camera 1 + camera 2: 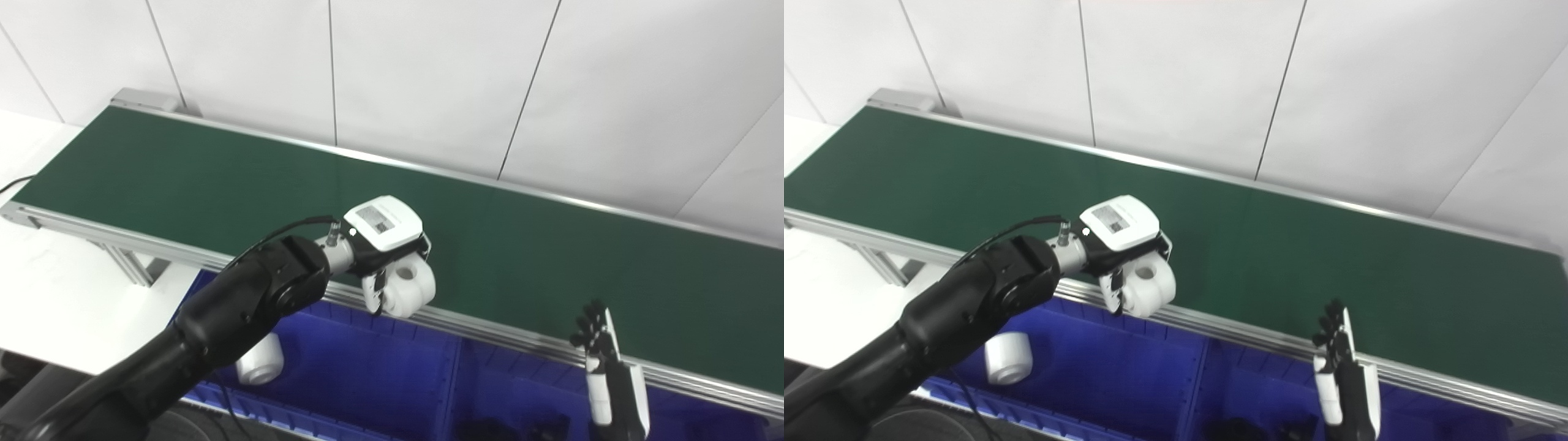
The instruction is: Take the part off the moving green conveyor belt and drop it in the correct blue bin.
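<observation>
The left hand, white-backed with dark fingers, was clamped around a white cylindrical plastic part with a round hole, holding it in the air over the near aluminium rail of the long green conveyor belt. The fingers were largely hidden beneath the hand's white back plate and behind the part, so how they wrapped it could not be made out.

The right hand stood upright near the lower edge of both views, fingers together and pointing up, nothing visibly in it; its palm side faced away and its wrist was cut off by the frame, so whether it was truly closed could not be told.

Below the rail lay the left blue plastic bin, its near wall cut off by the bottom of the picture and partly covered by the black left forearm. A second white cylindrical part rested inside it near the left end, half hidden behind that arm. A divider separated it from the right blue plastic bin, where dark objects at the bottom edge were too cropped to identify.

The belt surface ran bare along its visible length, bounded by the far rail and the white panelled wall. A white table sat at the left.
</observation>
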